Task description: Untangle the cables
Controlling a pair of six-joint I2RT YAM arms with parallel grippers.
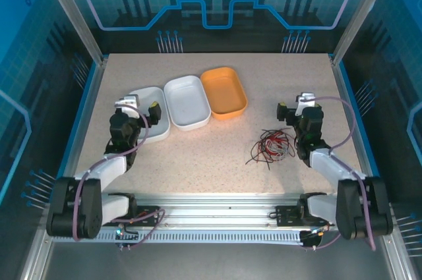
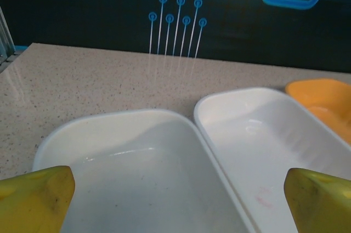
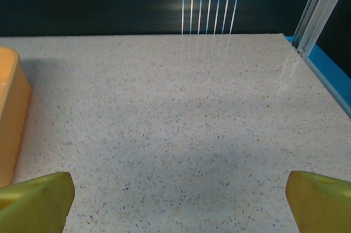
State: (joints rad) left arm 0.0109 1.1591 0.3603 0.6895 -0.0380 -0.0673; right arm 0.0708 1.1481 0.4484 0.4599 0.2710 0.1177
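The cables [image 1: 271, 146] lie in one tangled heap of red, black and whitish wires on the speckled table [image 1: 217, 161], right of centre and just left of my right arm. My right gripper [image 1: 300, 112] hovers beyond the heap, open. In the right wrist view its yellow fingertips [image 3: 35, 200] frame bare table, and nothing is between them. My left gripper [image 1: 142, 112] is open over the left white tray [image 1: 146, 95]. Its yellow fingertips [image 2: 35, 197] stand wide apart above the tray's bare floor [image 2: 131, 167], holding nothing.
A second white tray [image 1: 188, 101] and an orange tray [image 1: 224, 91] sit side by side right of the left tray; both appear in the left wrist view, white tray [image 2: 263, 134] and orange tray [image 2: 323, 101]. The orange tray's wall [image 3: 11, 123] edges the right wrist view. Aluminium posts and blue rails border the table.
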